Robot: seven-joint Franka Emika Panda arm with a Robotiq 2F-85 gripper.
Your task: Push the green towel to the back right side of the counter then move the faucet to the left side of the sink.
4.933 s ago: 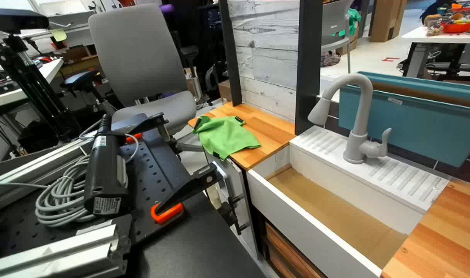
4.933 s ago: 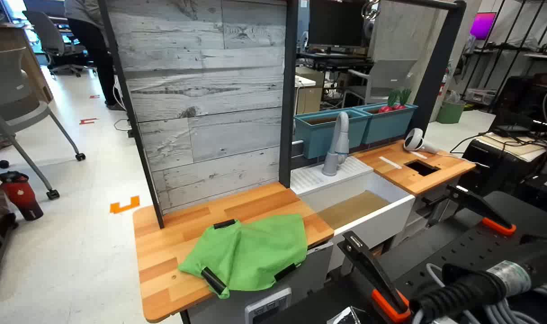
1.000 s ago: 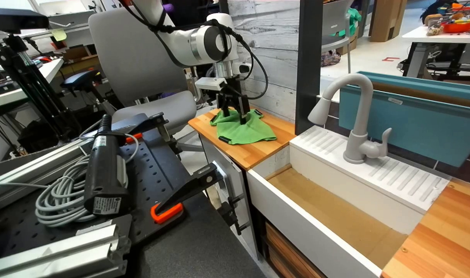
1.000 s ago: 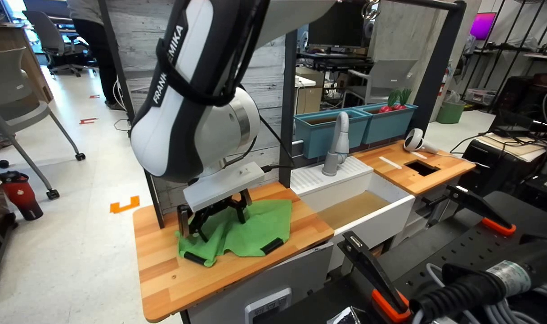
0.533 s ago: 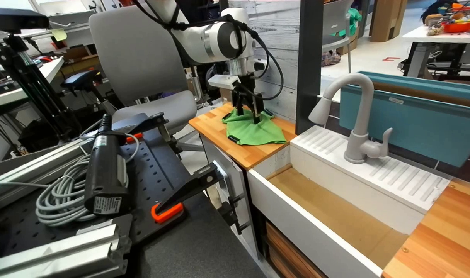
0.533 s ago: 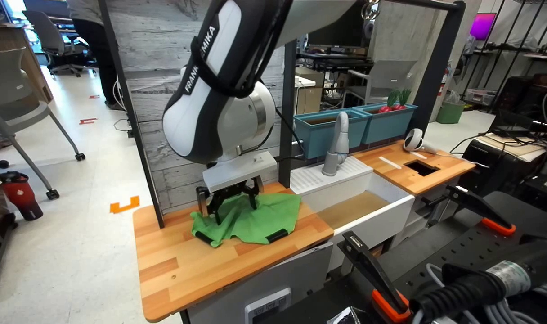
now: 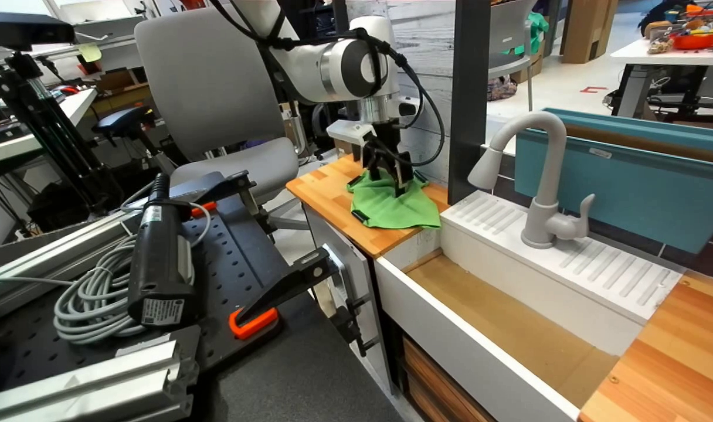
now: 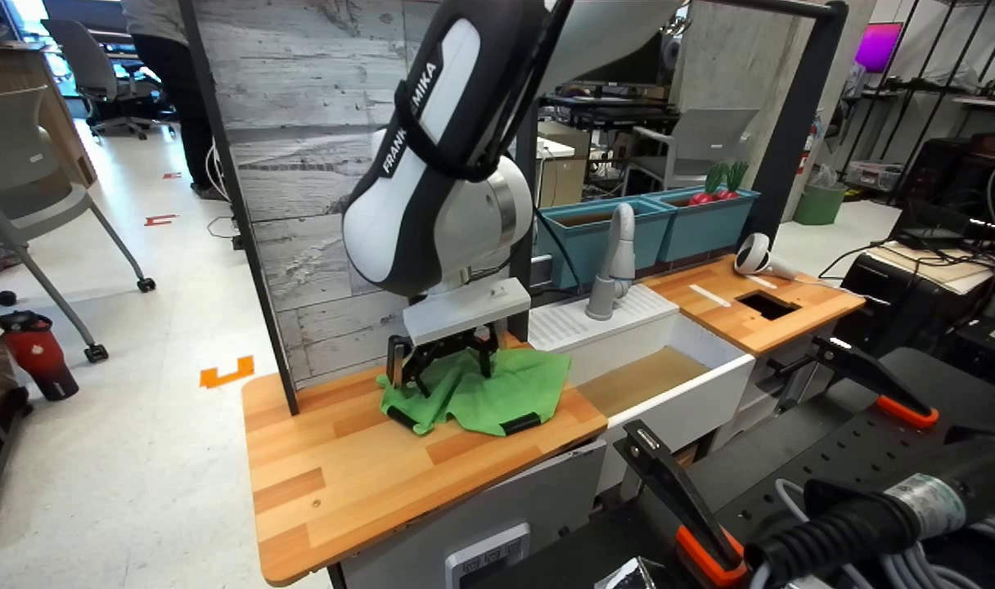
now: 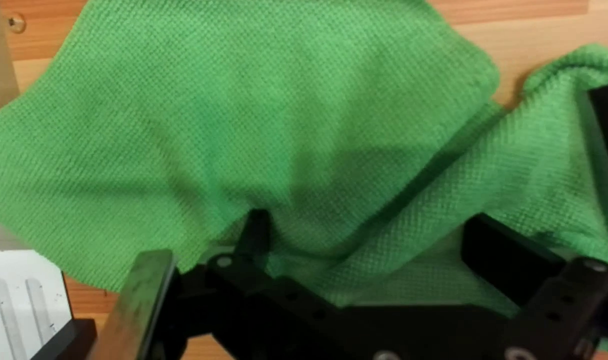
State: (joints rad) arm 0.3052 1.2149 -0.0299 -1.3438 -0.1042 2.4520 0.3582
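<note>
Wrist view: one claw (image 9: pixel 368 235), two spread fingers (image 9: pixel 509 257) on one towel (image 9: pixel 264 100).

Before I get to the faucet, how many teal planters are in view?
2. In an exterior view, a teal planter stands behind the faucet, with the radish planter next to it, toward picture-right. The wood panel might hide more.

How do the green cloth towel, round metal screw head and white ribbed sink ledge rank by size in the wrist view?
Largest to smallest:
1. Green cloth towel
2. White ribbed sink ledge, partly out of frame
3. Round metal screw head
</note>
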